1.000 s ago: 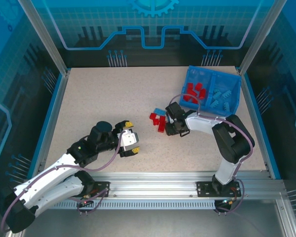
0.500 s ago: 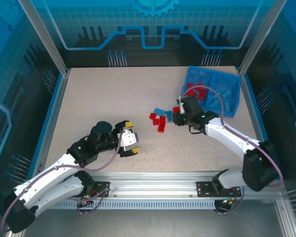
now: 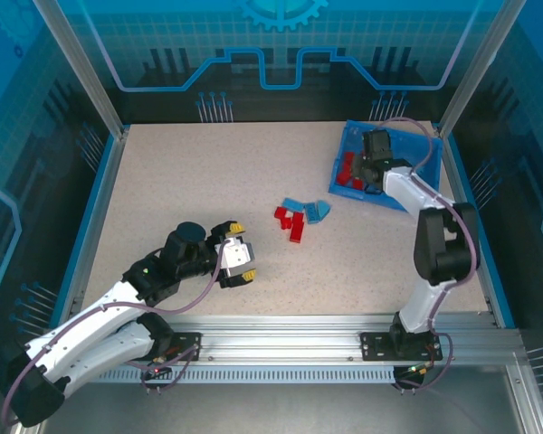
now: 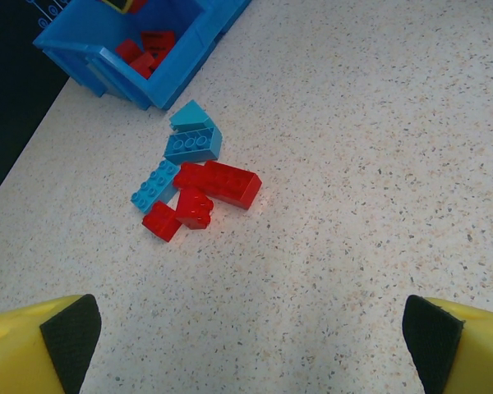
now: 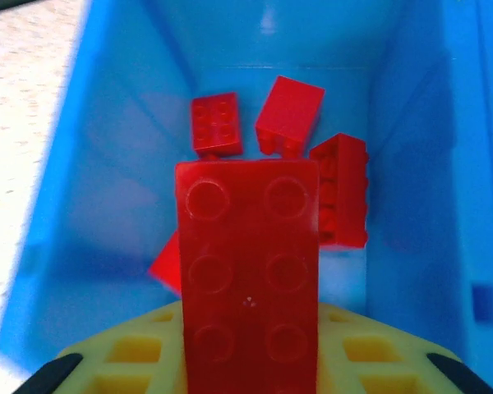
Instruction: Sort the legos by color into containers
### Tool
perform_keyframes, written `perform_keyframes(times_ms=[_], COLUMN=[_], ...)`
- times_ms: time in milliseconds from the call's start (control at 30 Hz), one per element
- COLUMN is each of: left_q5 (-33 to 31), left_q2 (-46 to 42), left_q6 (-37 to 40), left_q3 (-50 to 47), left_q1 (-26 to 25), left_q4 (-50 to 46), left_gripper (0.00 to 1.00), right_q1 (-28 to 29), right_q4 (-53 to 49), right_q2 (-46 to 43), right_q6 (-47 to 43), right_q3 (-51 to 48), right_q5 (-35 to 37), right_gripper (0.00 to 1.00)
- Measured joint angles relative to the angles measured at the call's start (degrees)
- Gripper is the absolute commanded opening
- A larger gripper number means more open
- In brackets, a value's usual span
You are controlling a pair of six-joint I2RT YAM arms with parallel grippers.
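Top external view showed the table (image 3: 208,181) carrying the blue tray (image 4: 193,57) at its far right. The right jaws hung over the tray's left compartment, pinching a red brick (image 5: 248,279) above other red bricks (image 5: 289,115) lying inside. The left jaws stood spread wide and empty above the table, well short of the loose red and blue bricks (image 4: 199,185) clustered mid-table.

Table (image 3: 190,181): speckled beige top.
Centre: loose red bricks (image 3: 291,221) and light blue bricks (image 3: 309,210), touching in one cluster.
Far right corner: blue tray (image 4: 193,49).
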Motion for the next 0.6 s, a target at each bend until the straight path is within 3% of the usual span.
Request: perform_keyframes(times_ms=[133,267,600], left_q5=[0.0,0.0,-4.3], left_q2=[-0.2,-0.2,0.2], left_q6=[0.1,0.1,-0.9], left_q3=[0.0,0.0,0.0], left_q1=[0.0,0.0,0.0], left_q4=[-0.1,-0.1,1.3], left_gripper=[0.99,0.99,0.99], right_q1=[-1.0,-1.0,-1.0], right_q4=[-1.8,-4.5,-6.3], right_q2=[7.0,10.3,4.5], right_q6=[0.1,0.5,1.9], right_q3=[6.1,10.7,9.8], right_q5=[0.0,0.0,-2.6], right_gripper=[0.33,0.46,0.48])
